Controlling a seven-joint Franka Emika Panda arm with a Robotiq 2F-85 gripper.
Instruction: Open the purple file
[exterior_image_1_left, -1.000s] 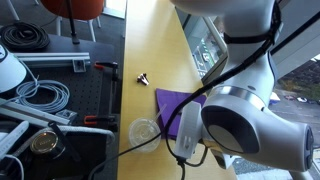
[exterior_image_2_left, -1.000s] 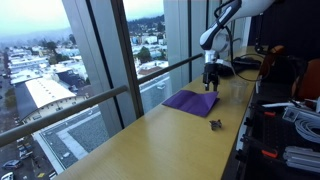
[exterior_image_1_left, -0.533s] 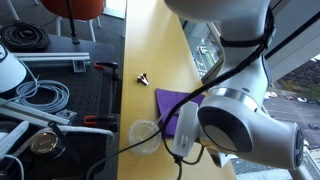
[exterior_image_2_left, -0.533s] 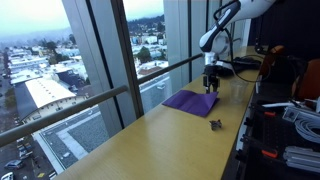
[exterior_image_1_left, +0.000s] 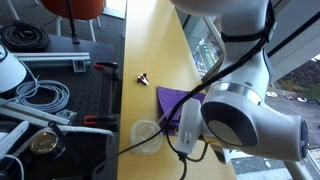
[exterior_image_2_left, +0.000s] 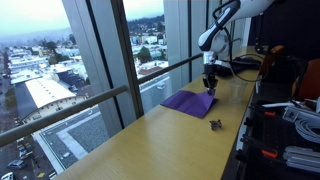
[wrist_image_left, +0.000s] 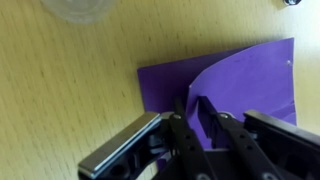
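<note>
Yellow wood runs the length of the desk (exterior_image_1_left: 150, 40), which stands along a wall of tall windows (exterior_image_2_left: 100, 50) looking over a town. We see the purple file (wrist_image_left: 250, 80) lying on this desk, near the window-side edge in an exterior view (exterior_image_2_left: 188, 101). In the wrist view its top cover is raised off the lower sheet and bows in a curve, one edge running up between the fingers (wrist_image_left: 180, 135) of the end effector (wrist_image_left: 193, 112). The fingers stand close together, still closing on that cover edge. In an exterior view (exterior_image_1_left: 170, 100) only part of the file shows, since the robot arm (exterior_image_1_left: 245, 125) fills the foreground and hides the rest. Just beside the file, apart from it, sits a round clear plastic cup (exterior_image_1_left: 147, 133); in the wrist view it lies past the file's corner at the top edge of the picture. Farther from the file, on the side away from the cup, a small dark object (exterior_image_1_left: 143, 77) rests on the bare wood; we cannot tell what it is. Beyond the desk edge opposite the file's window side, grey cables (exterior_image_1_left: 45, 95) lie coiled on a dark bench.
</note>
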